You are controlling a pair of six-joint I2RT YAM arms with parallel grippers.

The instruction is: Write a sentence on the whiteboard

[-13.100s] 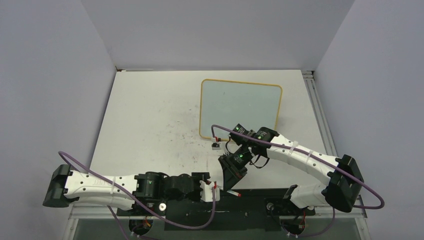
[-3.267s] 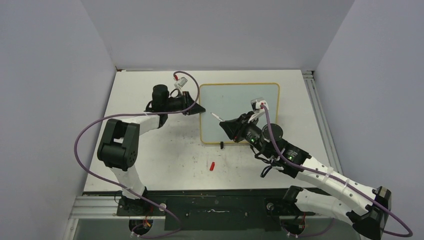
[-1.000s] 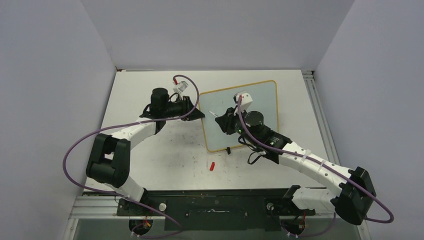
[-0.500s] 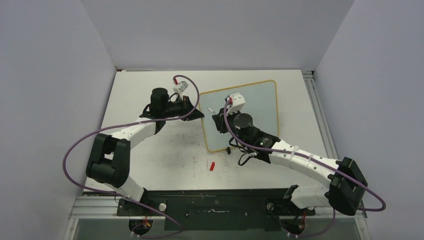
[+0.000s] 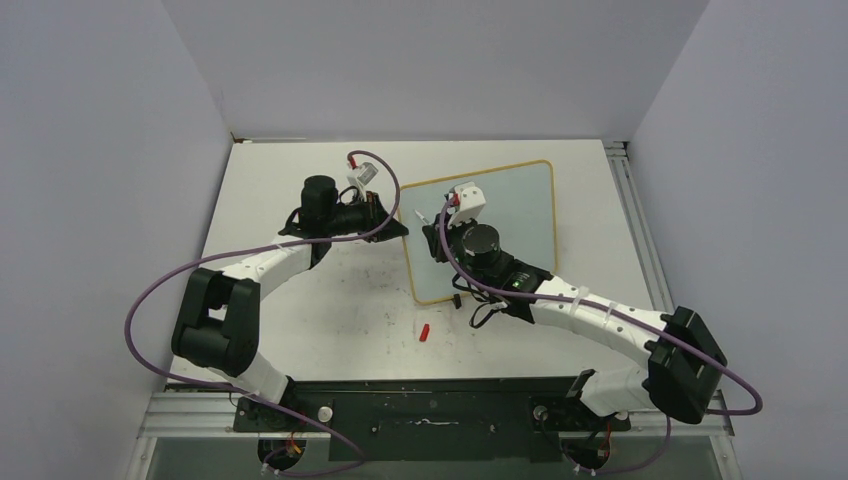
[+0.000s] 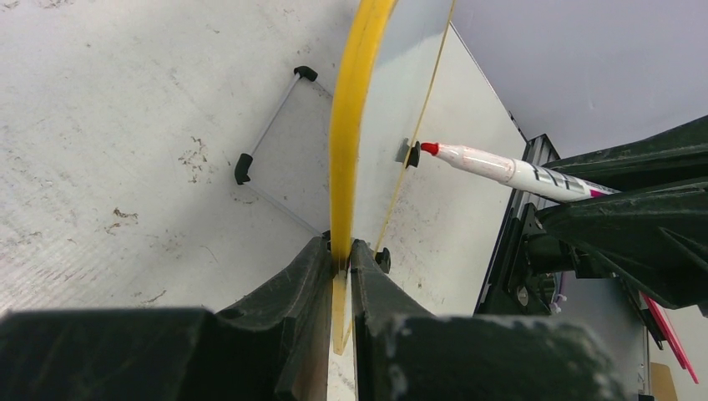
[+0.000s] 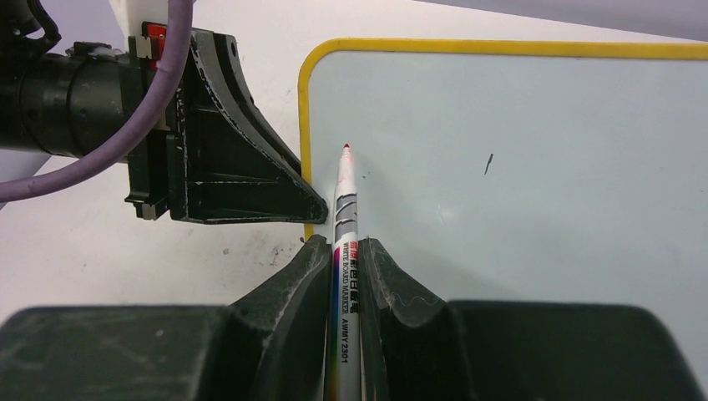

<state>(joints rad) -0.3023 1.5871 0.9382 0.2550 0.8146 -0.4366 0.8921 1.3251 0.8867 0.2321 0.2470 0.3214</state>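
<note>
The whiteboard (image 5: 520, 215) lies skewed on the table, its pale surface (image 7: 518, 167) bare except for one small dark mark (image 7: 488, 163); no sentence is in view. My left gripper (image 5: 400, 228) is shut on the board's yellow frame (image 6: 349, 150) at its left edge, its jaws (image 6: 342, 251) pinching the rim. My right gripper (image 5: 432, 240) is shut on a white marker (image 7: 346, 209). The marker's red tip (image 7: 346, 148) hovers over the board's upper left corner, close to the left gripper (image 7: 313, 209). From the left wrist, the marker (image 6: 509, 170) points toward the board's face.
A red marker cap (image 5: 424, 333) lies on the table in front of the board. One black clip foot (image 5: 455, 300) sits at the board's near edge, and a wire stand with black feet (image 6: 243, 167) shows beside the frame. The tabletop (image 5: 300, 300) is scuffed.
My right arm has carried the marker forward across the board toward its left corner. The left gripper has closed on the frame. The board has been turned.
</note>
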